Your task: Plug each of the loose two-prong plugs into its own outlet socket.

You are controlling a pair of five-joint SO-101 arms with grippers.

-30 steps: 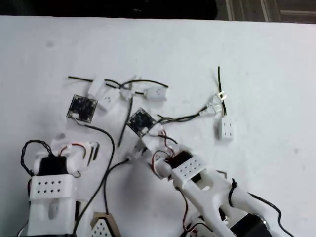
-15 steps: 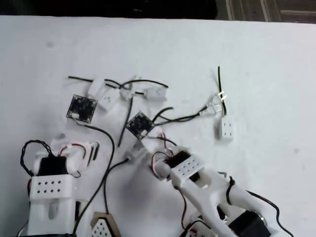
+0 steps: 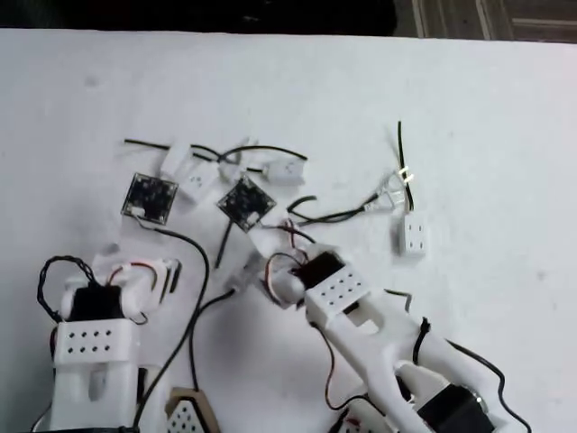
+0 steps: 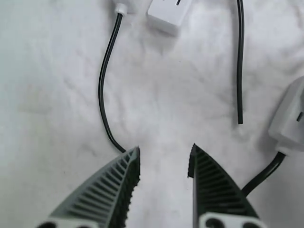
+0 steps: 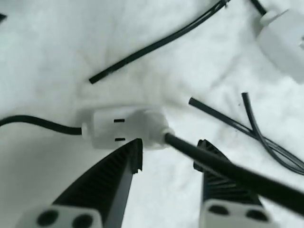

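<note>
The left arm (image 3: 90,338) sits at the lower left of the high view, close to the bottom edge. Its wrist view shows the left gripper (image 4: 164,156) just above the white worktop (image 4: 57,95). The ribbed fingers (image 4: 118,185) are open to a moderate gap with nothing between them. Past the tips lie a curved black cable (image 4: 102,80) and a loose cable end (image 4: 240,61). Farther off is a white outlet socket (image 4: 166,12), and to one side a white side block (image 4: 289,118) with its own black lead.

The right arm (image 3: 379,352) runs from the lower right of the high view towards the centre. The right gripper (image 5: 166,147) also has its fingers moderately open and holds nothing. Its tips stop just short of a slotted socket block (image 5: 114,130) lying flat on the worktop. A rounded plug (image 5: 152,124) butts against one end of that block, but whether its prongs are seated cannot be told. The plug lead (image 5: 228,171) runs back between the fingers.

Farther up the high view, left of centre, the grouped sockets (image 3: 285,170) lie among tangled black leads. Right of centre lies the right-hand socket (image 3: 415,234), with a loose plug (image 3: 394,191) just beyond it and not inserted.
</note>
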